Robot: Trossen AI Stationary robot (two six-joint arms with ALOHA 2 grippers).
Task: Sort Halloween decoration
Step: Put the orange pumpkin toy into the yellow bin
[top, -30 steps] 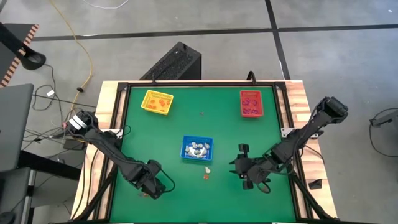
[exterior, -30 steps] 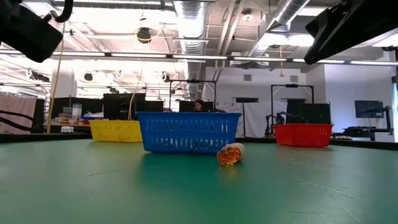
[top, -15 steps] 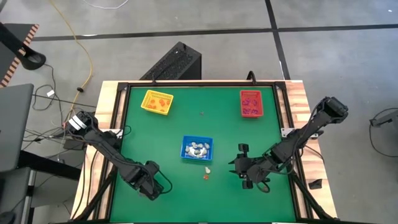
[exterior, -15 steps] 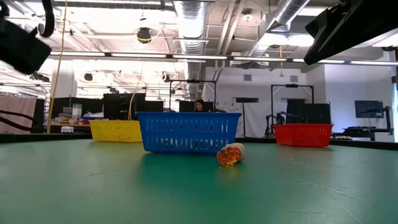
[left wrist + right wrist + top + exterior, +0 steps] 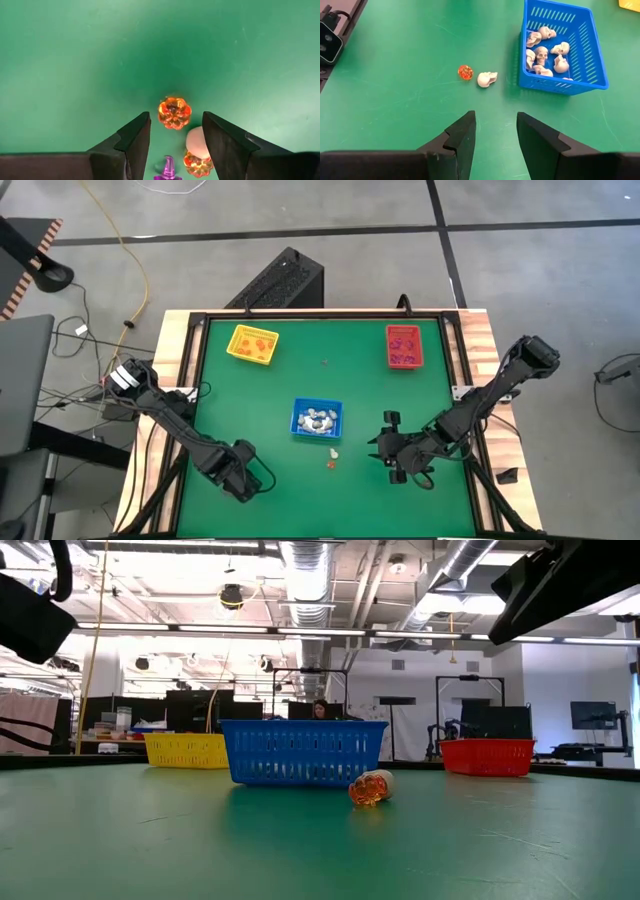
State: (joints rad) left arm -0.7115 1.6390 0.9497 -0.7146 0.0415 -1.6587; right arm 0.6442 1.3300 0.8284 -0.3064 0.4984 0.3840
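Both end effectors, left [image 5: 172, 137] and right [image 5: 495, 132], sit apart holding nothing, an orange pumpkin [image 5: 465, 72] and white skull [image 5: 487, 79] lie loose on the table [image 5: 400, 400] beside the blue tray [image 5: 585, 55], and only the left arm has shifted slightly.

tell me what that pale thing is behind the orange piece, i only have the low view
observer: a whitish skull, lying beside the orange pumpkin, not touching it
operator: anything in the blue tray, i just see its wall
observer: several more whitish skulls lie inside the blue tray
operator: where's the right tool
observer: the right tool is open, pointed towards those two loose pieces; the left tool waits off to their left
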